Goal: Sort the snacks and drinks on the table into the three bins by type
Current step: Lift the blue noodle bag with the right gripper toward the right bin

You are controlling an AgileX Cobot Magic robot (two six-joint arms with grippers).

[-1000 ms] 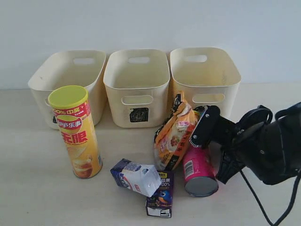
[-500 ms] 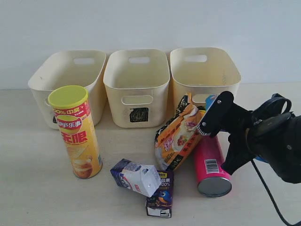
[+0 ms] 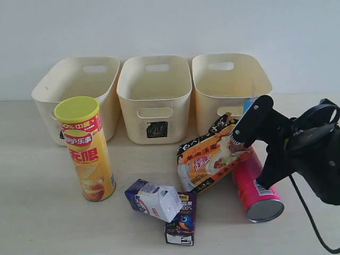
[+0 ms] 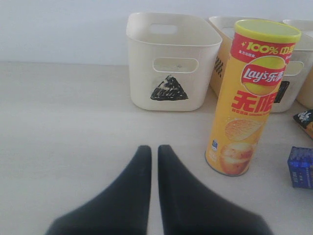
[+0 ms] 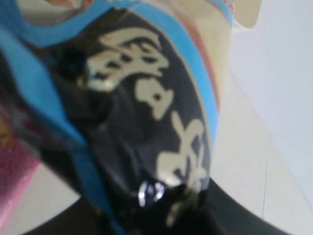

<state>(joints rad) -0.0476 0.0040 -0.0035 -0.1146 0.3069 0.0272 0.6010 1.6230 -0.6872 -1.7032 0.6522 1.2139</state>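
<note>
**Right gripper (image 3: 240, 135) buried in the snack pile, blue bag (image 5: 146, 122) hard against its fingers**

The blue bag fills the space at the fingers; they have closed on it. The orange bag (image 3: 210, 162) lies just below the fingertips, leaning on the pink can (image 3: 255, 186). The can lies on its side, long axis running out from under the fingers, metal base pointing away from the bins (image 3: 154, 87). A lift could snag the orange bag, roll the can, or let the foil slip. The left gripper (image 4: 154, 152) is nearly closed and empty.

yellow chip can (image 3: 90, 159) (lime lid (image 3: 77, 109)), pink-red can (image 3: 254, 186), orange bag (image 3: 210, 162), blue-black bag (image 5: 137, 122), cream bins (image 3: 133, 119).
</note>
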